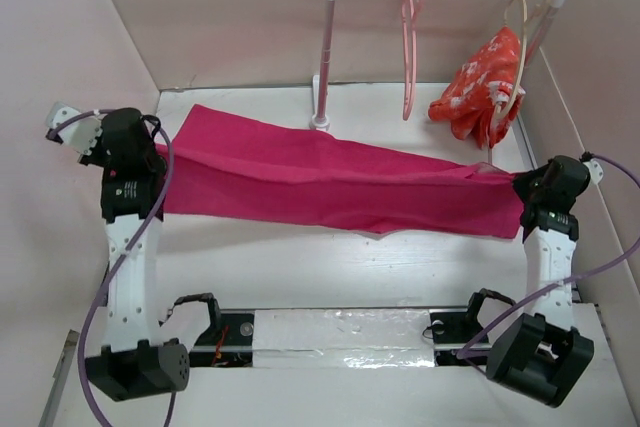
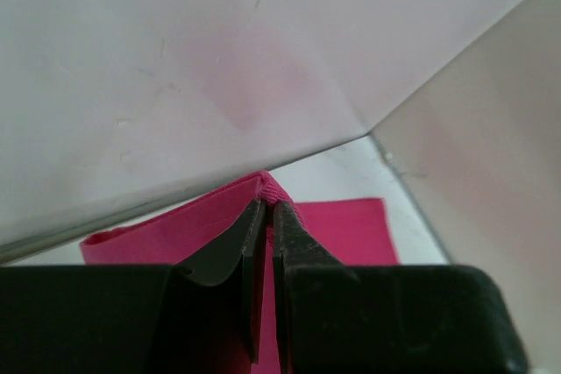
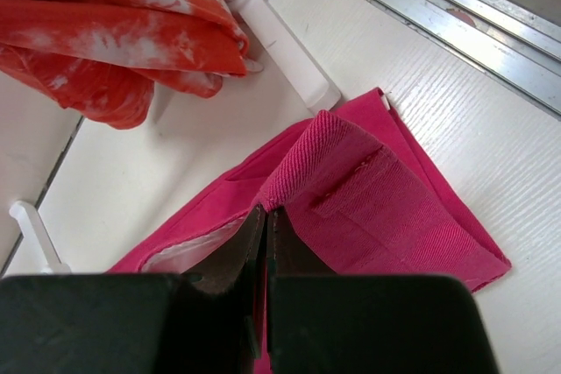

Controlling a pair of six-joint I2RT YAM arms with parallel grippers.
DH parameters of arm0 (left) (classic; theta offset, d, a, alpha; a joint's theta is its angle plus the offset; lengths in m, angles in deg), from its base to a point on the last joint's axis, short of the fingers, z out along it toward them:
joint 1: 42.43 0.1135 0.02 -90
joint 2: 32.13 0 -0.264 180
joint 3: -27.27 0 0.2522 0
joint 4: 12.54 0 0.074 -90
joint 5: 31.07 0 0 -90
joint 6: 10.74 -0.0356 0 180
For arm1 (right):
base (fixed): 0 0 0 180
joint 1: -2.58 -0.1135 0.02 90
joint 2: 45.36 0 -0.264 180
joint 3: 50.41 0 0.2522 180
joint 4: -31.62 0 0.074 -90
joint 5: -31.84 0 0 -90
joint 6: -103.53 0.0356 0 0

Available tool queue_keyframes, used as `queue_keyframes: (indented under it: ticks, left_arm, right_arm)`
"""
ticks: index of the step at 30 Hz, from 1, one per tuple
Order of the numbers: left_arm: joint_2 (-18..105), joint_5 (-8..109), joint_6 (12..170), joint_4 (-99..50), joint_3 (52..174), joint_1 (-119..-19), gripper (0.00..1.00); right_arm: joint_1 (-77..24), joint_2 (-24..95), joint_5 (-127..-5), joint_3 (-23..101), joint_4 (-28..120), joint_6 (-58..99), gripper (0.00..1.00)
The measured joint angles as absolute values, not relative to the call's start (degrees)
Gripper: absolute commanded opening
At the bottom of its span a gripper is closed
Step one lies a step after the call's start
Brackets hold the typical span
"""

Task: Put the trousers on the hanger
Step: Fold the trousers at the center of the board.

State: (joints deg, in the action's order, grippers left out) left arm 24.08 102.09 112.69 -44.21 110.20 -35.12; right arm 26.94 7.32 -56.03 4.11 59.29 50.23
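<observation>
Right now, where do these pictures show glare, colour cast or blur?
Top view: glare on the shiny strip between the arm bases. Left wrist view: pink cast on the wall. Right wrist view: trousers weave sharp, floral garment softer.

Top view is bright and even, with diffuse overhead light. Soft, weak shadow under the trousers on the desk. Glare patches on the shiny strip between the arm bases. Focus is sharp, with a slight wide-angle bend at the edges.

Left wrist view is dimmer and greyish. The wall shows a faint pink cast. The left pincer is near-black and soft.

Right wrist view is bright, the desk boards nearly blown white. The cloth weave is crisp, the floral garment slightly blurred. The right pincer is underexposed, its detail lost.
</observation>
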Motion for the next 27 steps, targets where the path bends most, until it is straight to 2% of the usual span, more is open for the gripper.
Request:
queue_keyframes:
  ticks: [9, 17, 27]
  left_arm:
    - [40.4, 101.2, 112.3, -44.2, 107.4, -34.9, 0.00]
    - [55.6, 99.7, 111.5, -39.9, 116.2, -34.9, 0.00]
    - [65.9, 96.7, 111.0, -36.9, 124.0, -35.0, 0.00]
  right_arm:
    - [29.4, 11.9, -57.7, 4.1, 57.9, 49.8, 0.00]
    - [30.3, 16.7, -58.8, 4.1, 54.9, 49.7, 0.00]
    - [29.8, 23.9, -58.5, 4.8, 51.8, 49.8, 0.00]
